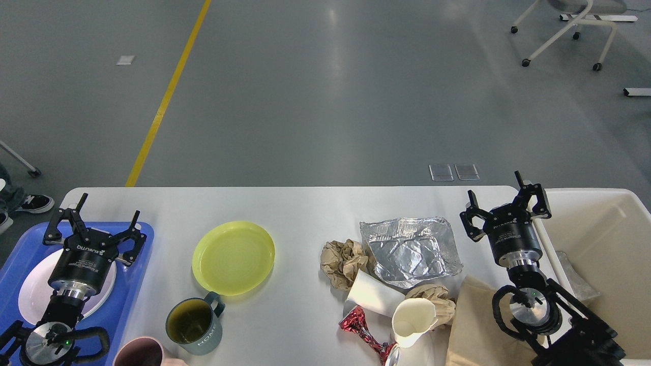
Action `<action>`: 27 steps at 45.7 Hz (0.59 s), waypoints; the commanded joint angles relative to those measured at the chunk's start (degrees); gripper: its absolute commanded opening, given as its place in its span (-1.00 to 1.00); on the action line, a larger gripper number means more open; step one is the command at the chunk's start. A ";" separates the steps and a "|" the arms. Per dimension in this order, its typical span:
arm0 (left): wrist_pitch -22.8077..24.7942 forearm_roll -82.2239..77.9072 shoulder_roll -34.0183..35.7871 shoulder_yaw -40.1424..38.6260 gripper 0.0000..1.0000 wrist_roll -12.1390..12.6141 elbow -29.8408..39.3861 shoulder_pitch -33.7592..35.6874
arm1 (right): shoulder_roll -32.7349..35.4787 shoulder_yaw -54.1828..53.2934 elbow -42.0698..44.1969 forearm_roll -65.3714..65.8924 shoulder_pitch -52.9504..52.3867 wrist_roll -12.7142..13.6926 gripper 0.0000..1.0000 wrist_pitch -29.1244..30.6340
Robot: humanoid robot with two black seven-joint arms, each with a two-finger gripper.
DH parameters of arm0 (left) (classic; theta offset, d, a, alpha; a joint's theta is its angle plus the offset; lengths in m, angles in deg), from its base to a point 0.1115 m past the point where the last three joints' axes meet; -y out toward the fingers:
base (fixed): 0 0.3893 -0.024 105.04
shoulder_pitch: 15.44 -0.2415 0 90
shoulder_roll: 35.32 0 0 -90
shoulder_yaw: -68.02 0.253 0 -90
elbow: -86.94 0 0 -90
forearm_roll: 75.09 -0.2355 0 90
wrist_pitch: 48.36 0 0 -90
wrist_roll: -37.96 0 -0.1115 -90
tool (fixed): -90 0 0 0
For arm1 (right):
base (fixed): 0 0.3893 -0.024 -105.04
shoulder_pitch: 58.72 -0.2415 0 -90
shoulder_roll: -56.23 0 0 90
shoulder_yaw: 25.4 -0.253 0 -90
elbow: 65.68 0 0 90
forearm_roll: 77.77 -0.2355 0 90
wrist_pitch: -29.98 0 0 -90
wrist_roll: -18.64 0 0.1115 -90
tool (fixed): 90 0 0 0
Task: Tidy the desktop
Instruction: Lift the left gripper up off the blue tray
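The white desktop (305, 208) holds dishes on the left and rubbish on the right. A yellow plate (233, 257), a grey-green mug (195, 327) and a pink cup (138, 353) stand left of centre. Crumpled foil tray (411, 251), brown paper wads (343, 262), white paper cups (413, 321), a red wrapper (362, 328) and a brown bag (473, 325) lie on the right. My left gripper (93, 223) hovers open and empty over the blue tray (20, 249). My right gripper (503, 201) is open and empty near the bin's edge.
A white plate (33, 297) lies in the blue tray under my left arm. The cream bin (600, 244) stands off the table's right end with a clear wrapper (572, 277) inside. A wheeled chair (564, 30) stands on the grey floor far right.
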 commanded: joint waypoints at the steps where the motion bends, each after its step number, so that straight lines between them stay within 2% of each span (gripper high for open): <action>1: 0.12 0.03 0.15 0.09 0.94 0.04 -0.05 -0.05 | 0.00 0.00 -0.07 -0.01 0.00 0.00 1.00 0.01; 27: -0.24 -0.23 1.55 1.15 0.94 0.13 -0.32 0.13 | 0.00 0.00 0.02 -0.01 0.00 0.00 1.00 -0.08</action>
